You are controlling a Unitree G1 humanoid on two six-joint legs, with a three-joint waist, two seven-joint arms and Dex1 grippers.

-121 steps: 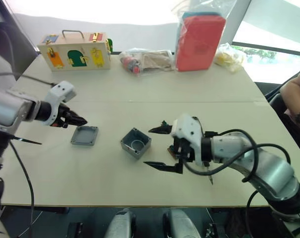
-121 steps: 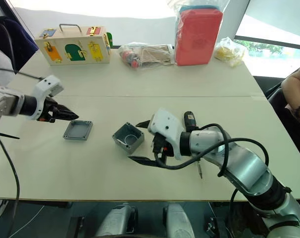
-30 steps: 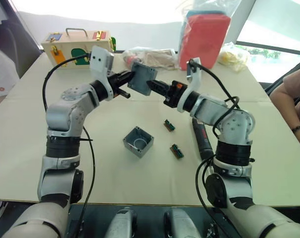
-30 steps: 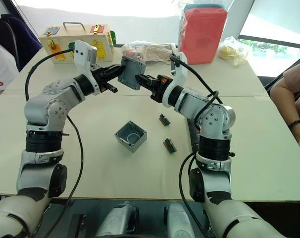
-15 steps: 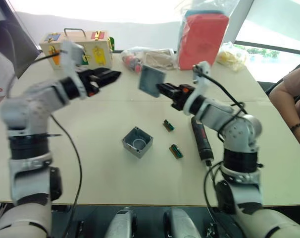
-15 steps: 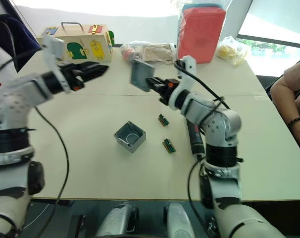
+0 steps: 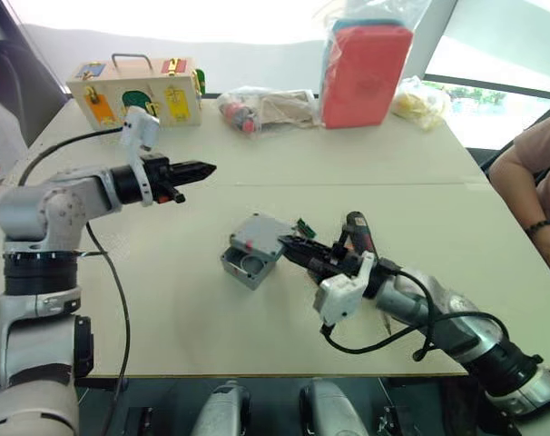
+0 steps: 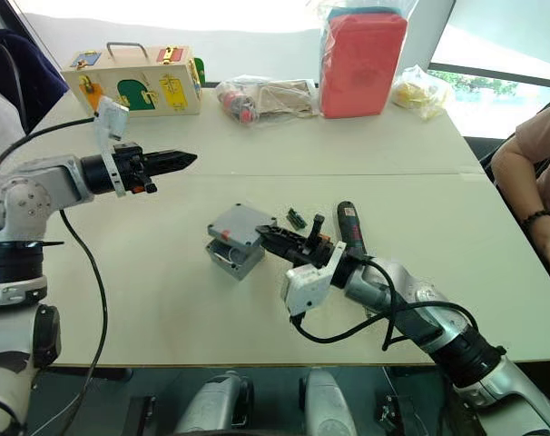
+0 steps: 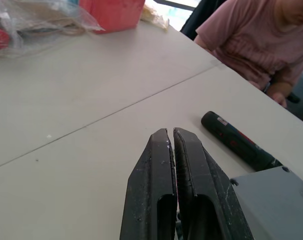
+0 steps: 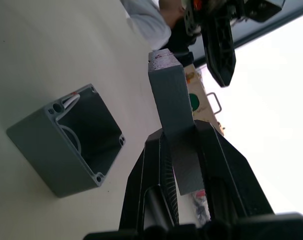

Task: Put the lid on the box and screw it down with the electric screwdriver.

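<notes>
My right gripper (image 10: 184,150) has its jaws clamped on the edge of the lid (image 8: 240,224), while my left gripper (image 9: 173,145) has its two fingers pressed together on nothing, hanging above the table (image 7: 257,136) well to the left of the work. Across the far side of the table stand a red case in a clear bag (image 8: 363,62), a wooden box with coloured latches (image 7: 136,91), a clear bag of parts (image 7: 268,107) and a small yellowish bag (image 8: 423,94). At the right edge sits a person in a pink shirt (image 9: 261,40). Near the table's middle is the box (image 8: 230,257), open side up, and I hold the lid tilted just over it, above its top edge; whether the two touch I cannot tell. Just right of my right gripper the electric screwdriver (image 8: 348,223) lies flat on the table. A small green connector piece (image 8: 296,218) lies between the lid and the electric screwdriver.
</notes>
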